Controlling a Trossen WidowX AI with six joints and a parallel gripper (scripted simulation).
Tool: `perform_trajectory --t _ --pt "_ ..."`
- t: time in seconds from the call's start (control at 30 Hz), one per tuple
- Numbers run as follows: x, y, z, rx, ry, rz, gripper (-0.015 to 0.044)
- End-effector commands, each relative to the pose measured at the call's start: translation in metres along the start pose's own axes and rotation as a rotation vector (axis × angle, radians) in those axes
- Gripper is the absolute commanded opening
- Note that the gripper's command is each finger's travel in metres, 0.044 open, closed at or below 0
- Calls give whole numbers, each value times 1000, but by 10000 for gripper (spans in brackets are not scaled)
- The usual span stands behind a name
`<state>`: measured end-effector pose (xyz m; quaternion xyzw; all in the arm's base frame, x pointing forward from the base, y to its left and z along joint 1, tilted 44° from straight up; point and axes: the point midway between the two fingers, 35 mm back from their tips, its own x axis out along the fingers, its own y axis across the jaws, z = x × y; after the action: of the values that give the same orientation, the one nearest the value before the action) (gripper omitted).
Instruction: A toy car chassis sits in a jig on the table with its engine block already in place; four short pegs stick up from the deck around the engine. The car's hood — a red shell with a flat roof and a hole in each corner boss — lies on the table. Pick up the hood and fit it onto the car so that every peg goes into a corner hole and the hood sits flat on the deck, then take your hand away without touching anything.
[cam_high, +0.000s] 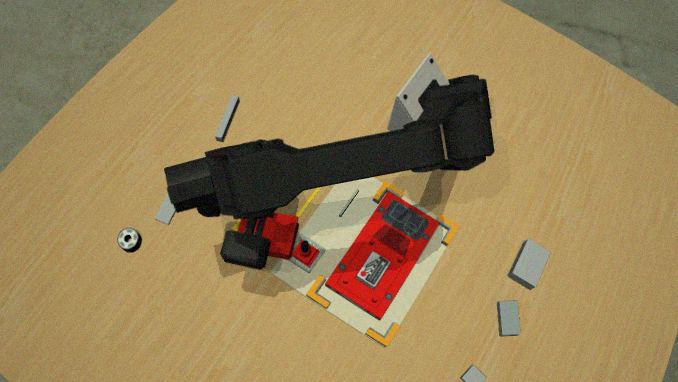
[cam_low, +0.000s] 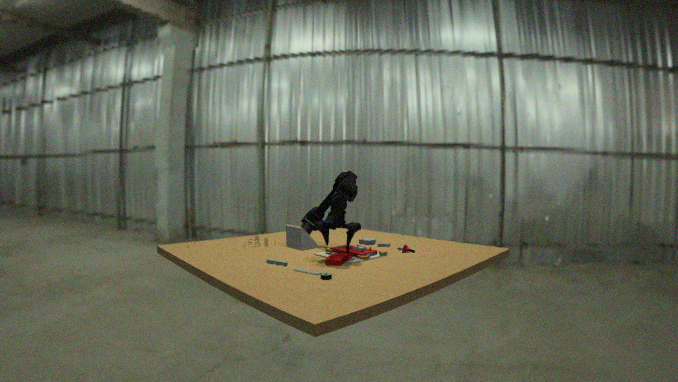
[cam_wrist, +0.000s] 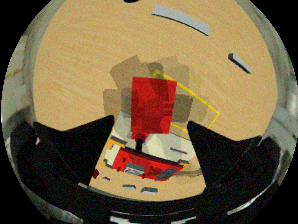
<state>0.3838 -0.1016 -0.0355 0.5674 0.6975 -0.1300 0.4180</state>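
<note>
While the red flat-roofed hood shell (cam_high: 278, 234) is lying on the tan wood-grain bench (cam_high: 575, 175), no part of the fitting is done: seen from the top, the red toy car chassis (cam_high: 387, 255) is sitting in its pale jig plate with orange corner brackets (cam_high: 318, 298), its grey engine block (cam_high: 373, 269) exposed and small dark pegs standing free around it. The hood is resting just beside the jig's left edge, next to a small red post on a grey square base (cam_high: 305, 251). The black arm is reaching across from its grey wedge-shaped mount (cam_high: 417, 87), and the black end effector (cam_high: 250, 245) is hanging directly over the hood's left part, so grasp, carry, seating and withdrawal all appear to be remaining.

From the exterior view, the arm is bending low over the bench, with the hood (cam_low: 338, 259) showing as a red patch at the near side of the chassis (cam_low: 361, 250); the fingers are too small here to judge.

Through the wrist view, the hood (cam_wrist: 152, 104) is lying straight ahead, between and beyond the two dark finger silhouettes, which are standing spread wide and gripping nothing. The chassis (cam_wrist: 143, 161) is appearing below it, farther from the lens. Judging from this, the released end effector is lining up over the hood, not yet touching it.
</note>
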Motion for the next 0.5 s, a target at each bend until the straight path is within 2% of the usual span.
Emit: perform_trajectory --t 0.0,0.47 --pt "4 0 0 5 5 4 440" --pt "12 0 0 5 5 4 440"
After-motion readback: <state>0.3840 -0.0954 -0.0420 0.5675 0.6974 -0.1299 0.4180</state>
